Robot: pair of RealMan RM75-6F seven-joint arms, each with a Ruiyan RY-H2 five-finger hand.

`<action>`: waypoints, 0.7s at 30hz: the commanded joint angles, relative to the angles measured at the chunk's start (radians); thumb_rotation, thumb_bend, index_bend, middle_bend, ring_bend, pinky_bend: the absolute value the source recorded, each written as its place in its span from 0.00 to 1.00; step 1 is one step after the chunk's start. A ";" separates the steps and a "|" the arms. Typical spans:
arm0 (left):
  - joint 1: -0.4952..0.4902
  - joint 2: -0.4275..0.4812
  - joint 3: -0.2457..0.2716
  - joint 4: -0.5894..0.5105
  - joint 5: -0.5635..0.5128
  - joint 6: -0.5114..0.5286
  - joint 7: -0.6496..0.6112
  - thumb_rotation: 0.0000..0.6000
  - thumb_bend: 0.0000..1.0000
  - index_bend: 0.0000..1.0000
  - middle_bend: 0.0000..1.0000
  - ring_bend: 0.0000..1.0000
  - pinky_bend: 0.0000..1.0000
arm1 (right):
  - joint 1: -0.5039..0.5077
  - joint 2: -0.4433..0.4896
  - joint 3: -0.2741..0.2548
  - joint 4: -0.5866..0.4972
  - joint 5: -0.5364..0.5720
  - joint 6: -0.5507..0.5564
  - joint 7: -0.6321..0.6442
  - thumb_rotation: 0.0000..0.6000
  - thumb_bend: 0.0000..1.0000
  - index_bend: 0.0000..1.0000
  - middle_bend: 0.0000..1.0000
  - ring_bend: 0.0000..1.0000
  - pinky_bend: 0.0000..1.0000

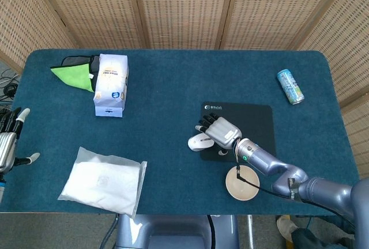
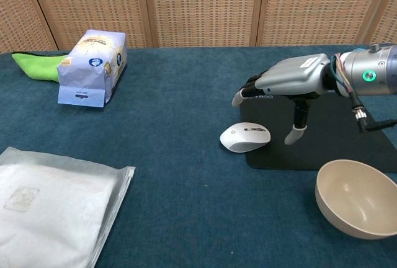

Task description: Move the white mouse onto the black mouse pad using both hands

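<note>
1. Nearest the robot on the blue tabletop (image 2: 186, 218): a flat white plastic bag (image 2: 53, 206) at the left, a beige bowl (image 2: 356, 196) at the right.
2. At the far left edge of the head view, just off the tabletop: left robot hand (image 1: 7, 142), fingers spread apart, holding nothing.
3. Next back, near the middle: white mouse (image 2: 245, 137) lying flat, straddling the left edge of the black mouse pad (image 2: 335, 125), partly on the pad and partly on the cloth.
4. Just above and to the right of the mouse: right robot hand (image 2: 288, 82), palm down, fingers extended and apart, thumb pointing down toward the pad, gripping nothing, apart from the mouse.
5. Farther back at the left: a white and blue paper bag (image 2: 92, 66) lying flat, with a green cloth (image 2: 34, 66) just beside it.
6. Far right in the head view: a teal drink can (image 1: 290, 86) lying on its side.
</note>
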 commanded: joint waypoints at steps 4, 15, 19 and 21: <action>0.002 0.000 -0.001 0.000 0.003 0.001 0.000 1.00 0.06 0.00 0.00 0.00 0.00 | 0.001 -0.054 -0.004 0.040 0.013 0.000 0.001 1.00 0.00 0.13 0.17 0.07 0.10; 0.003 0.000 -0.006 0.005 -0.004 -0.006 -0.004 1.00 0.06 0.00 0.00 0.00 0.00 | 0.022 -0.140 0.006 0.105 0.068 -0.004 -0.071 1.00 0.05 0.21 0.24 0.16 0.15; 0.003 0.002 -0.009 0.008 -0.006 -0.012 -0.012 1.00 0.06 0.00 0.00 0.00 0.00 | 0.014 -0.174 0.001 0.133 0.064 0.024 -0.088 1.00 0.06 0.26 0.31 0.21 0.17; 0.003 0.002 -0.009 0.009 -0.006 -0.013 -0.013 1.00 0.06 0.00 0.00 0.00 0.00 | 0.013 -0.185 -0.004 0.142 0.050 0.036 -0.090 1.00 0.11 0.30 0.36 0.25 0.19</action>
